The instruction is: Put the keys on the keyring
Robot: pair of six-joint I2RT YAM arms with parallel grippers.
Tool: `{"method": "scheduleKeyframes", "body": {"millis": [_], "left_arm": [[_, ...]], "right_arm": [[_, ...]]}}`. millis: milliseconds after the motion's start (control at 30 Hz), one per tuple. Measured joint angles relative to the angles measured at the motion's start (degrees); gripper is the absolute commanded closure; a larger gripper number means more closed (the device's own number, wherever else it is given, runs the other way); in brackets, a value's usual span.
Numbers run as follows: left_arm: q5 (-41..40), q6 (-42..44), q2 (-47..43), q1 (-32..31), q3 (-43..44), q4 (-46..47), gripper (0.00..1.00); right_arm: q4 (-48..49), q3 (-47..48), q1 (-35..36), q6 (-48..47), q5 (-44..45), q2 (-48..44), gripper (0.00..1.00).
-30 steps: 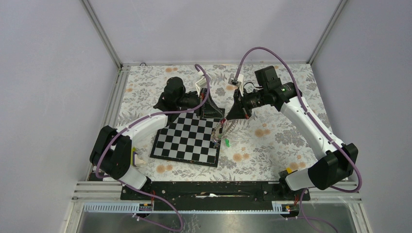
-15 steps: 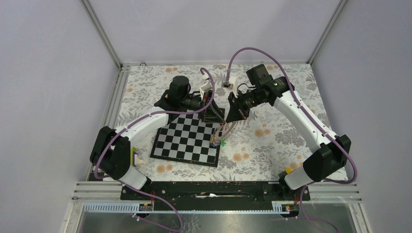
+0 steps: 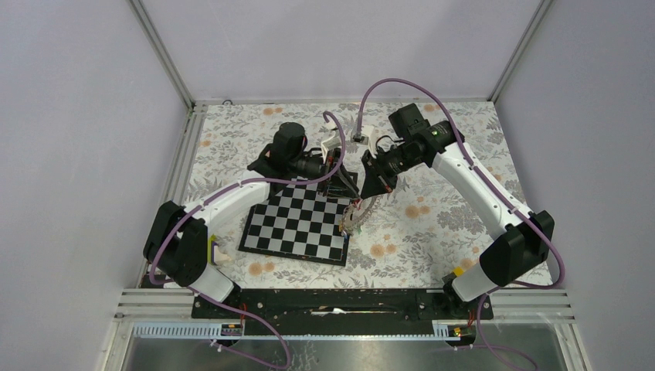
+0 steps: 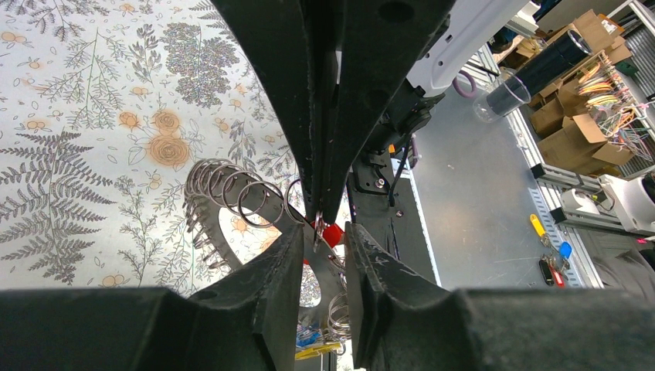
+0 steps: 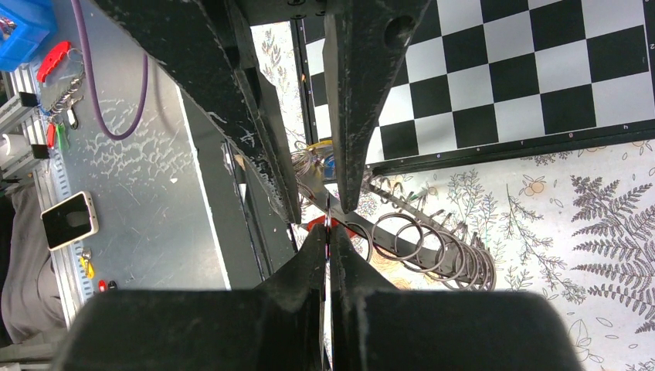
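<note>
The keyring (image 3: pixel 354 216) hangs at centre frame, over the right edge of the chessboard (image 3: pixel 297 220).
The right gripper (image 5: pixel 327 229) is clamped tight on its rim; the left gripper (image 4: pixel 323 232) stands narrowly apart around a red-tagged key (image 4: pixel 333 234).

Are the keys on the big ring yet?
Partly. Several small loops already sit strung along the keyring, with coloured tags dangling below. In hand: the right gripper pinches the ring, and the left gripper stands open around a red-tagged key. Left, I think: threading that one on.

Shiny metal keyring (image 3: pixel 354 216), glossy red plastic tag (image 4: pixel 333 234), matt floral table cover (image 3: pixel 432 224).
</note>
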Motion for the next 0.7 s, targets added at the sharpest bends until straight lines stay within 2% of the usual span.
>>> {"method": "scheduleKeyframes", "body": {"millis": [300, 467, 633, 700], "left_arm": [[-0.09, 0.46, 0.02, -0.61, 0.31, -0.15, 0.83], [-0.35, 0.70, 0.11, -0.63, 0.31, -0.35, 1.00], [-0.90, 1.36, 0.13, -0.61, 0.35, -1.16, 1.00], [-0.92, 2.21, 0.13, -0.63, 0.66, -1.92, 1.00]], "right_arm": [[-0.02, 0.00, 0.02, -0.04, -0.13, 0.15, 1.00], [-0.02, 0.00, 0.02, -0.11, -0.13, 0.28, 1.00], [-0.28, 0.00, 0.07, -0.24, -0.15, 0.28, 1.00], [-0.26, 0.00, 0.09, -0.24, -0.09, 0.28, 0.96]]}}
